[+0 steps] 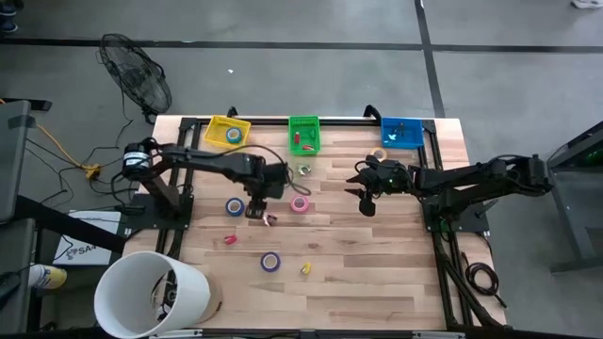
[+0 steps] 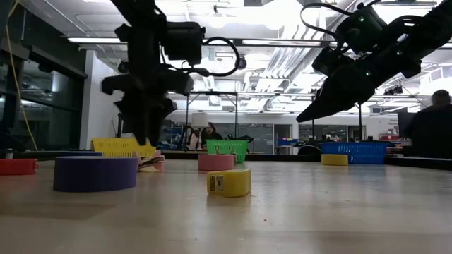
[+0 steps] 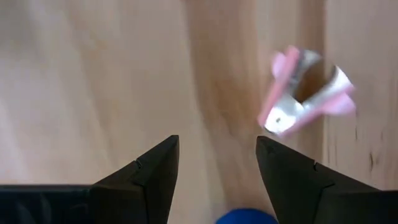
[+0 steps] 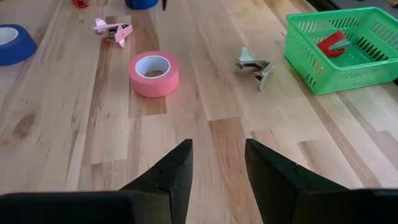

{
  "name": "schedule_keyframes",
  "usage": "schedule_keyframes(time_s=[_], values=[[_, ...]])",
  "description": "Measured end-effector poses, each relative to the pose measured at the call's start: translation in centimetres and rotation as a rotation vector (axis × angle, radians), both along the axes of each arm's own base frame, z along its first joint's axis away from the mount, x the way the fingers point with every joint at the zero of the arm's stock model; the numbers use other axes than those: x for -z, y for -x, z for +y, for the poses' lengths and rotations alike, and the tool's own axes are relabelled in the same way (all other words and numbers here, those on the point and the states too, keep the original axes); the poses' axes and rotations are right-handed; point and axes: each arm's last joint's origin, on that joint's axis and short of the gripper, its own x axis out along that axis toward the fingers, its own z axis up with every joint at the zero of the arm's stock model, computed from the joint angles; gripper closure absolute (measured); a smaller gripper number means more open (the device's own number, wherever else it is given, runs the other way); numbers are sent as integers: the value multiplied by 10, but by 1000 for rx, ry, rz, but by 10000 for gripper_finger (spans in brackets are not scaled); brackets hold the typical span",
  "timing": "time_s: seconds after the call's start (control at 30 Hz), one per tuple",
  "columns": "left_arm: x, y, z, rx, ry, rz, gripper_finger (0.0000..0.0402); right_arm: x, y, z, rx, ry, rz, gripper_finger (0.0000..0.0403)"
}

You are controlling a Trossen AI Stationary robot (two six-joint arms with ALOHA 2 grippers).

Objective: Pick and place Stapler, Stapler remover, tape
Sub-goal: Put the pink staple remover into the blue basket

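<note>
My left gripper (image 1: 255,209) hangs open just above the table, pointing down. A pink staple remover (image 3: 305,93) lies on the wood just beyond its fingers, also seen in the high view (image 1: 270,219). A blue tape roll (image 1: 235,205) lies beside the gripper on its left. A pink tape roll (image 4: 153,73) and a grey staple remover (image 4: 255,66) lie between the arms. A purple tape roll (image 1: 270,261) lies nearer the front edge. A red stapler (image 4: 333,43) lies in the green basket (image 1: 304,135). My right gripper (image 1: 366,196) is open and raised, right of the pink roll.
Yellow basket (image 1: 228,132), holding a blue roll, and blue basket (image 1: 402,132) stand along the far edge. A yellow tape roll (image 1: 380,154) lies before the blue basket. Small red piece (image 1: 229,240) and yellow piece (image 1: 306,269) lie near the front. A white bucket (image 1: 151,294) stands at the near left corner.
</note>
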Motion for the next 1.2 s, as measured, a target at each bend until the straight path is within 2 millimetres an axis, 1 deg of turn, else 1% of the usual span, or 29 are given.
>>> schedule_keyframes(time_s=[0.1,0.23,0.47,0.67,1.03,1.2], values=[[7,4,-9,70,-6,30,192,0,0,0,-2,-1,0,265],[13,8,-16,136,-13,49,192,0,0,0,-2,-1,0,265],[19,9,-16,182,-18,28,192,0,0,0,-5,-5,-1,265],[24,6,-19,242,68,-47,192,0,0,0,2,-17,-4,265],[33,6,-20,264,92,-119,192,0,0,0,1,-18,-4,265],[37,6,-26,307,88,-145,192,0,0,0,0,-18,-4,265]])
